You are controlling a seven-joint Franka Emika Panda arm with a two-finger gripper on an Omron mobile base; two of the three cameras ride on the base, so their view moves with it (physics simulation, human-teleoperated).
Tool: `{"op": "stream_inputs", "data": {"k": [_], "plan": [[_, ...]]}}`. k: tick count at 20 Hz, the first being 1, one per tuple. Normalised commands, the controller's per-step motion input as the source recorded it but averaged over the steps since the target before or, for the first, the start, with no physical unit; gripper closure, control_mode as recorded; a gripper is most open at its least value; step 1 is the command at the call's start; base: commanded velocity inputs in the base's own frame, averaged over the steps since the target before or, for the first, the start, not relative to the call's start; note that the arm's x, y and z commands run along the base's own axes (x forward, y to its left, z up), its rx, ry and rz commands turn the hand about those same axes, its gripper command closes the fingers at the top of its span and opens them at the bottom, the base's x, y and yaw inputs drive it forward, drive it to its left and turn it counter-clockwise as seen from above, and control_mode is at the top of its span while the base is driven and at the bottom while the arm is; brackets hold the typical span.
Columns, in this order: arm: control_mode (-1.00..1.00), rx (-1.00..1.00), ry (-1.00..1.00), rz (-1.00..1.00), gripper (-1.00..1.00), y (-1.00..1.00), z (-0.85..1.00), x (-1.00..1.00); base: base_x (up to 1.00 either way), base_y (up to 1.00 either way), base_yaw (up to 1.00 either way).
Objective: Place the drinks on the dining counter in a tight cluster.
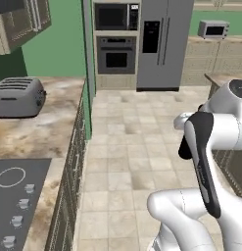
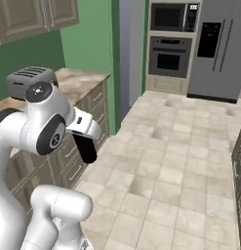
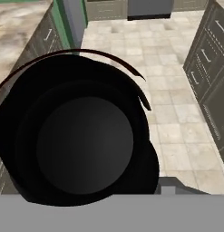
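The gripper [image 2: 87,146] is clamped on the dark bottle [image 3: 81,140] (squat maroon one, I'd guess), carried above the tiled floor [image 1: 127,157]; delivery to the dining counter remains, clustering too.

You face a tiled aisle [image 1: 122,162] that runs ahead to a wall oven [image 1: 116,55] with a microwave [image 1: 116,16] set above it, and a refrigerator [image 1: 164,44] just to their right. To your left, a counter [image 1: 44,132] carries a toaster [image 1: 18,96] at the far end and a cooktop [image 1: 17,196] nearer you. A bottle [image 3: 81,140] hangs at the gripper above the floor, between the left counter and the cabinets [image 3: 208,77] on your right.
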Motion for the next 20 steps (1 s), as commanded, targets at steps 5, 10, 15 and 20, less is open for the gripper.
{"op": "stream_inputs", "data": {"k": [5,10,15,20], "plan": [[1.00,0.00,0.00,0.00,1.00,0.00,0.00,0.00,1.00,-0.08,-0.18],[1.00,0.00,0.00,0.00,1.00,0.00,0.00,0.00,1.00,0.00,-0.09],[1.00,0.00,0.00,0.00,1.00,0.00,0.00,0.00,1.00,0.00,0.00],[1.00,0.00,0.00,0.00,1.00,0.00,0.00,0.00,1.00,0.00,-0.07]]}}
